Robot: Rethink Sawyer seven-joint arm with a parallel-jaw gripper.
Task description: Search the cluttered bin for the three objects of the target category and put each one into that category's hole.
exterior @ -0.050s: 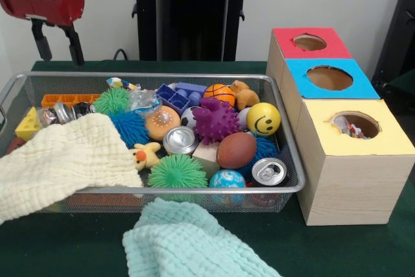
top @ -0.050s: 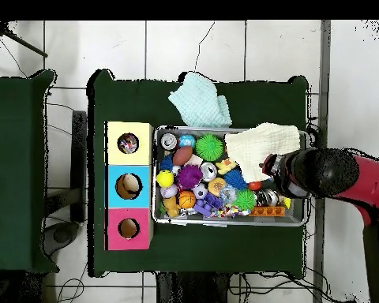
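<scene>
A cream-yellow waffle-weave cloth is draped over the left end of the silver wire-mesh bin, spilling over its front rim and hiding whatever lies below it. A second cloth, pale mint-green, lies crumpled on the dark green table just in front of the bin. The uncovered part is packed tight: a purple spiky rubber ball, a yellow smiley-face ball, a brown toy football, a small orange basketball, a green tentacled puffer ball, a blue tentacled puffer ball, a toy hamburger bun, a blue globe ball, a yellow foam cheese wedge and two silver drink cans, one near the middle, the other at the front right corner. Right of the bin stands a wooden sorting box with red, blue and yellow tops, each with a round hole. The red-and-black gripper hangs above the bin's far left corner, its two dark fingers spread apart and empty
</scene>
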